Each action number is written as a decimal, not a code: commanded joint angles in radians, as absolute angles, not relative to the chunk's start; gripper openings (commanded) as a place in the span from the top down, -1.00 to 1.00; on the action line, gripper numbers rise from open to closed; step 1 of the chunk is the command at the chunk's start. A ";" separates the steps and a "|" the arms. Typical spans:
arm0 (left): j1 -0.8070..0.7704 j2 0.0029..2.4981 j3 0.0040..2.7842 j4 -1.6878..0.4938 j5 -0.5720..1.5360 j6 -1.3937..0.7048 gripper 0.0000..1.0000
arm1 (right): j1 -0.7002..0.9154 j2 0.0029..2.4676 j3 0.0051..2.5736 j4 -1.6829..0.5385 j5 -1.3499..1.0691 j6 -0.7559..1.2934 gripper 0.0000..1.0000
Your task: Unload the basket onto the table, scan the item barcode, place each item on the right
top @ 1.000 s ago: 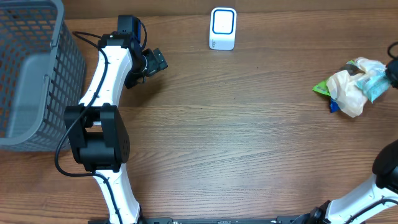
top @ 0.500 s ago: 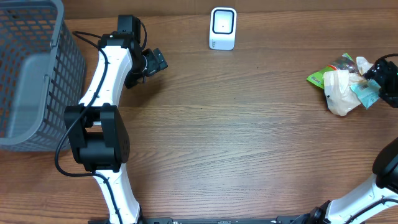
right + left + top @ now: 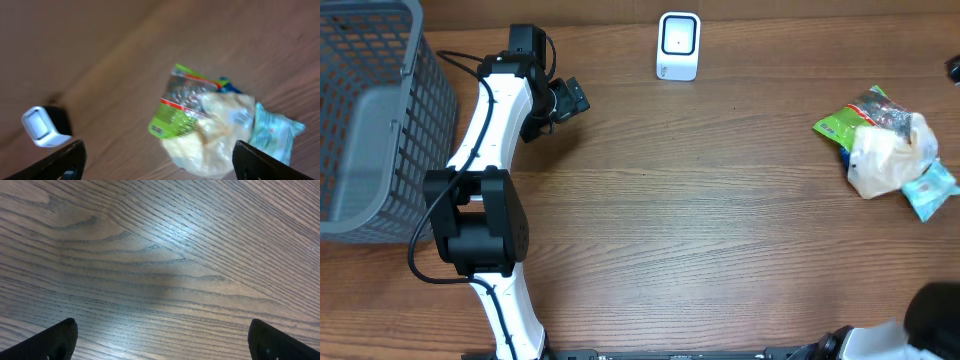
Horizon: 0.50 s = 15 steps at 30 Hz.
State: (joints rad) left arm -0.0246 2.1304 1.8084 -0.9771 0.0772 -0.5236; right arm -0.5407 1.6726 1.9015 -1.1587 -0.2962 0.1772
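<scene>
While the right gripper [image 3: 160, 152] hangs with its fingers spread wide and nothing between them, a crumpled pile of snack packets [image 3: 885, 150] lies directly beneath it on the brown wooden table [image 3: 720, 230]: green foil pouch [image 3: 175, 107], cream plastic bag [image 3: 210, 135], pale blue sachet [image 3: 272, 132]. A small white box scanner [image 3: 42, 126] stands well beyond one fingertip. The left gripper [image 3: 162, 332], equally spread, faces bare wood.

Wooden table [image 3: 720, 220]: basket [image 3: 370, 120], scanner [image 3: 678, 45], snack packets [image 3: 885, 155].
</scene>
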 commanded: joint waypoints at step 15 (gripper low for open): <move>-0.027 2.111 1.828 -0.979 0.070 -0.516 -1.00 | -0.416 1.424 1.922 -1.279 -0.394 0.069 -0.87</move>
State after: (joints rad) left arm -0.0246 2.1304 1.8084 -0.9771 0.0769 -0.5236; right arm -0.4416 1.4921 1.9057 -1.2800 -0.3813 0.0879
